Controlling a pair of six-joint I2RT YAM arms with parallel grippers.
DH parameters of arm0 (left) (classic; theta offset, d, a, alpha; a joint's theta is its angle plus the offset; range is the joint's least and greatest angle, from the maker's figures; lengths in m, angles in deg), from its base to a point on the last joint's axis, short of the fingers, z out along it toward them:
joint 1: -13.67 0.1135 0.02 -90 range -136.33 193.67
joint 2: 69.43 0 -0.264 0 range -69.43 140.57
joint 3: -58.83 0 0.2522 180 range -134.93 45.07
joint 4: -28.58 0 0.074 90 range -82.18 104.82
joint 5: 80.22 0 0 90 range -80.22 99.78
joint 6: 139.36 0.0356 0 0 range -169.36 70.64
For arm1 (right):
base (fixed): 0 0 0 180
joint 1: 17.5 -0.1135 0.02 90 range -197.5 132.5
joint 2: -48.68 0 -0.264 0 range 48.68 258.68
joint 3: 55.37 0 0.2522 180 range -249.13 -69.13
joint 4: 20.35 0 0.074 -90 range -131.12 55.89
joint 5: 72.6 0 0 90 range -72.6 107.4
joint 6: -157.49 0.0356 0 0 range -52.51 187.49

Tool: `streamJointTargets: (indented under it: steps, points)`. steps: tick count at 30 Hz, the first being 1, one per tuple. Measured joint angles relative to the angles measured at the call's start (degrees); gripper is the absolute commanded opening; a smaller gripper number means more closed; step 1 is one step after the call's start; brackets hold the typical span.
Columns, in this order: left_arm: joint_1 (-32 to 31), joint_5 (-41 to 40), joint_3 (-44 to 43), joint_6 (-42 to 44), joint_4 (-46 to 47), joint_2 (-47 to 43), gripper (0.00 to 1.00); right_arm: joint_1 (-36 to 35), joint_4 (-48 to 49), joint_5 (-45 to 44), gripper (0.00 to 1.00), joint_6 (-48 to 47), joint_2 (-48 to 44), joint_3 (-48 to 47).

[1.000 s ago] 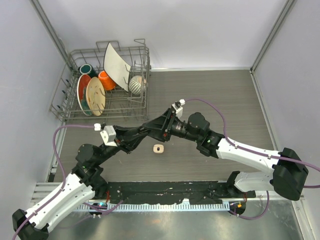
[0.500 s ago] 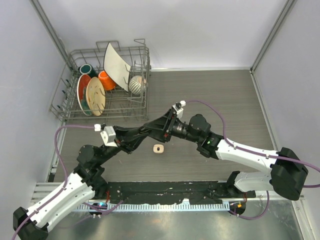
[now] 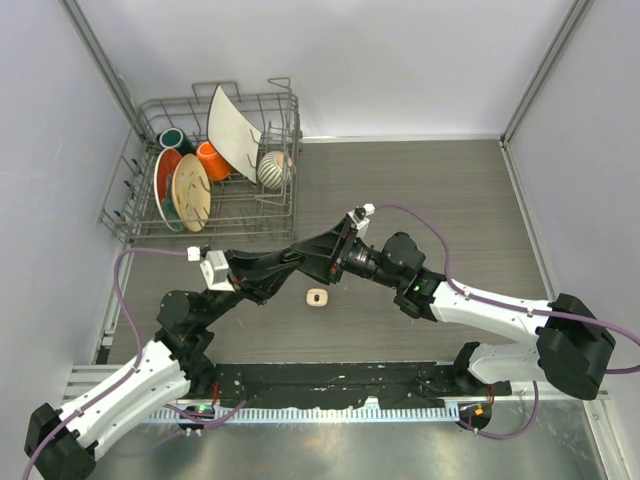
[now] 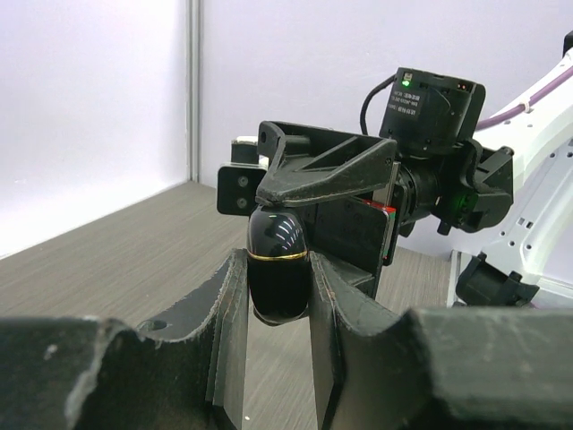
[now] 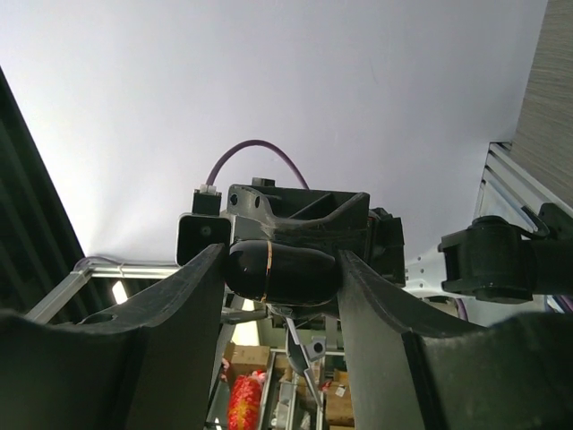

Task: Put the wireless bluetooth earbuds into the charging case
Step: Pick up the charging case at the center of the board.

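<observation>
A glossy black charging case (image 4: 278, 269) with a thin gold band is held in the air between both grippers. My left gripper (image 4: 279, 278) is shut on its lower half. My right gripper (image 5: 282, 273) is shut on the same case (image 5: 285, 270), one finger at each end. In the top view the two grippers meet over the table's middle, the left gripper (image 3: 288, 263) coming from the left and the right gripper (image 3: 314, 252) from the right. The case is hidden there. A small cream object (image 3: 317, 297) lies on the table just below them. No earbuds show.
A wire dish rack (image 3: 130, 215) with plates, cups and a striped bowl stands at the back left. A black strip (image 3: 330, 385) runs along the near edge by the arm bases.
Both arms have shifted only slightly while staying joined on the black case. The cream object has not moved.
</observation>
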Motion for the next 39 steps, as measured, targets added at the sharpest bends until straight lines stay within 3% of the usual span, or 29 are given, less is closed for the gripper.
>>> streamJointTargets:
  steps: [10, 13, 15, 19, 22, 23, 31, 39]
  points:
    - [0.04, -0.46, 0.17, -0.68, 4.24, 2.34, 0.23, 0.17, 3.89, -0.55, 0.01, 1.79, 1.36, 0.5]
    - [0.07, -0.46, 0.28, -0.87, 5.44, 2.86, 0.13, 0.17, 4.55, -0.66, 0.01, 1.99, 1.6, 0.5]
    - [0.13, -0.42, 0.46, -1.05, 5.92, 3.04, 0.01, 0.15, 4.79, -0.68, 0.03, 2.05, 1.75, 0.5]
    - [0.13, -0.44, 1.31, -1.49, 7.58, 3.23, 0.0, 0.15, 4.72, -0.61, 0.46, 1.14, 1.84, 0.5]
    - [0.13, -0.42, 2.8, -1.7, 9.6, 2.84, 0.0, 0.09, 4.17, -0.13, 0.66, -0.85, 1.75, 0.5]
    - [0.13, -0.35, 3.43, -1.7, 10.01, 2.51, 0.0, 0.02, 3.69, -0.04, 0.68, -1.9, 1.62, 0.5]
    - [0.13, 2.23, 8.46, 0.11, 13.94, -3.34, 0.0, 1.2, -12.98, -0.35, 0.74, -19.85, -5.62, -4.33]
    - [0.11, 4.07, 11.82, 2.29, 17.77, -9.53, 0.0, 1.55, -32.61, -1.81, 0.74, -49.13, -15.28, -14.56]
